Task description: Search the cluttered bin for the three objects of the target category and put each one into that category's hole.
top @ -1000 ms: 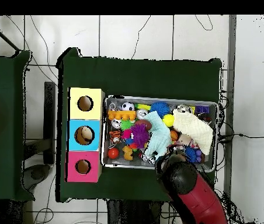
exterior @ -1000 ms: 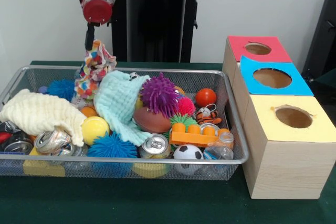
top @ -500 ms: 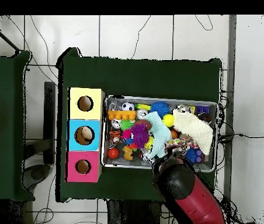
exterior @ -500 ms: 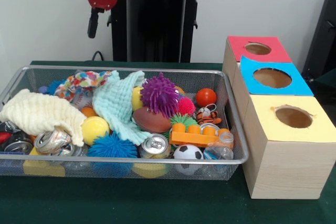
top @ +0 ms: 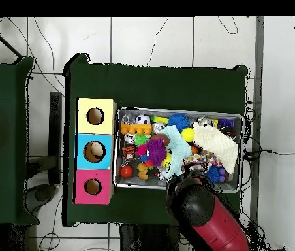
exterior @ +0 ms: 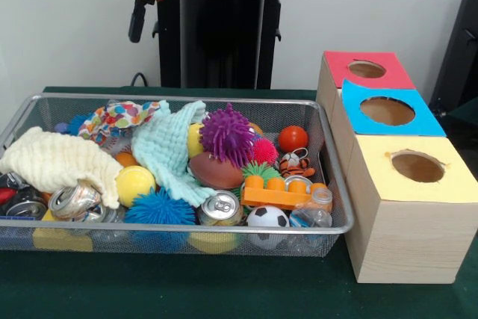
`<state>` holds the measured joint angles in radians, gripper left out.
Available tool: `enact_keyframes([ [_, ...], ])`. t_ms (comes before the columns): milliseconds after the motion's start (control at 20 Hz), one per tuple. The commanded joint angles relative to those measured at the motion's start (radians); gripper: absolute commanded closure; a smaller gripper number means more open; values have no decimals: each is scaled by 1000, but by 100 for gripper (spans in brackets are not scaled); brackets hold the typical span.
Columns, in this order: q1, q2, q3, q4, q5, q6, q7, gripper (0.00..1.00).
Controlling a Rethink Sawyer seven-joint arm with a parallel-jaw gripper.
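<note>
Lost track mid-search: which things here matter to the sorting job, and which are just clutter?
Job: end effector, wire bin, holed boxes; likely the cream cloth, mint cloth, patterned cloth.
Clutter: purple spiky ball, soccer ball, can, orange block.

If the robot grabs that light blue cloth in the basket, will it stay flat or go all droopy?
Probably droopy: the light blue cloth already sags in folds over the toys beneath it. It looks thin and light. It lies partly on the brown football, so lifting may nudge that.

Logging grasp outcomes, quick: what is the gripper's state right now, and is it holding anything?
Gripper: raised above the wire mesh bin, nothing hanging from it; open or shut cannot be told.
</note>
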<state>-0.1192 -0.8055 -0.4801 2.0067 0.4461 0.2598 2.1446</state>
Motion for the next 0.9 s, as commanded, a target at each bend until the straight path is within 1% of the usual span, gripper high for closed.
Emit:
enact_keyframes([
  [50, -9, 4, 33, -39, -39, 80, 110, 100],
  [150, -37, 16, 67, -18, -31, 35, 104, 100],
  [250, -55, 37, 85, -8, -34, -5, 103, 100],
  [350, -56, 48, 77, -13, -48, -8, 91, 100],
  [400, -71, 44, 93, -3, -48, -4, 82, 100],
  [700, -93, 41, 114, 18, -60, -26, 75, 100],
  [750, -98, 40, 118, 21, -62, -31, 74, 0],
  [900, -100, 41, 121, 32, -69, -57, 90, 0],
])
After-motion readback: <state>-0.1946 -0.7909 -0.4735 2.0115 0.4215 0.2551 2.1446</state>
